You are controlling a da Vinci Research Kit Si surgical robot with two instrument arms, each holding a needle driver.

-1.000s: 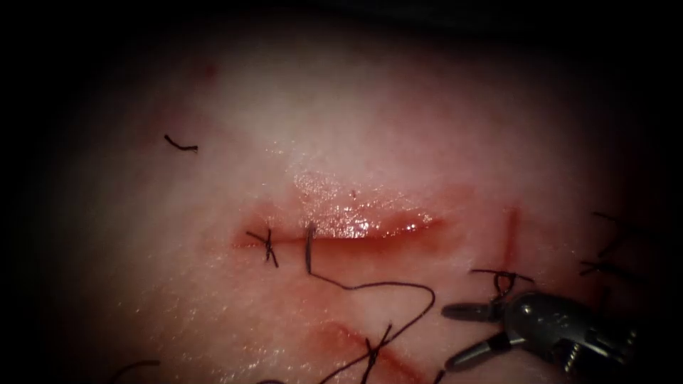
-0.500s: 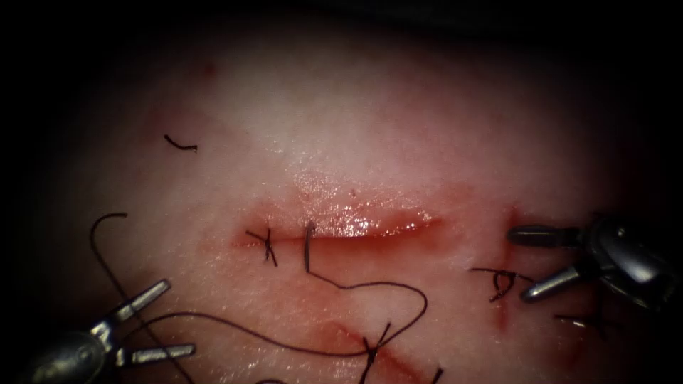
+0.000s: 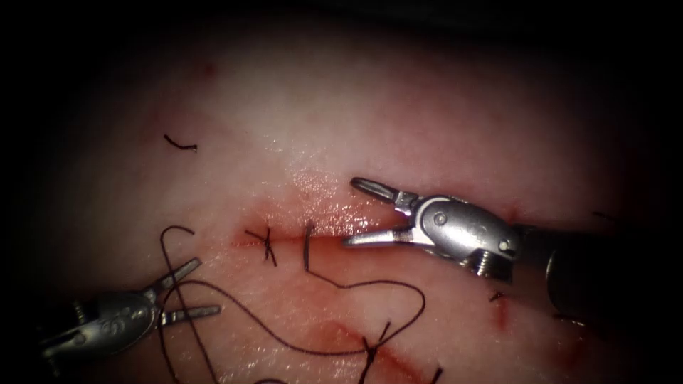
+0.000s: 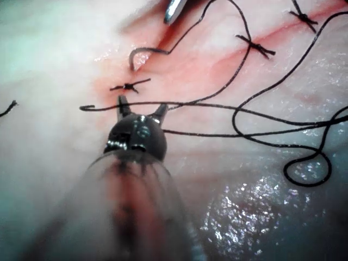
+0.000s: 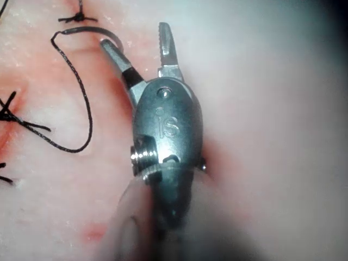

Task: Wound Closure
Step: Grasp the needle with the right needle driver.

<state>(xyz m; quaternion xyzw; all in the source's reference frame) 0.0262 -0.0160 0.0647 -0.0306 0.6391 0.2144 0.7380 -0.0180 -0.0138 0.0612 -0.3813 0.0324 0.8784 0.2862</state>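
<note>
Cut: a level slit in the tissue; its right half lies between and under the right tool's jaws, and its left end is up and to the right of the left tool's jaws.
Needle: stands across the cut, just left of the right tool's lower jaw tip; whether it sits in the tissue cannot be said.
Thread: joined to the lower end of the curved needle, which stands across the cut just left of the right tool's lower jaw tip. From there it trails below the cut in a wide loop and runs back to the left tool. There it passes across the gap between the jaws, and a curved arc rises just above them.
Right tool: jaws spread wide, grasping nothing; the lower jaw lies along the cut and the upper jaw is over the tissue above it. The right wrist view shows the same spread, with the needle just beyond one jaw tip.
Left tool: jaws released, gripping nothing. In the left wrist view a strand lies across the jaw tips.
Knotted stitch: on the cut's left end, between the two tools.
Second knot: on a separate red line, well below the right tool's jaws.
Cut end of thread: loose on the tissue, well above the left tool's jaws.
Red fluid: glistening along the cut, between the right tool's jaws.
</note>
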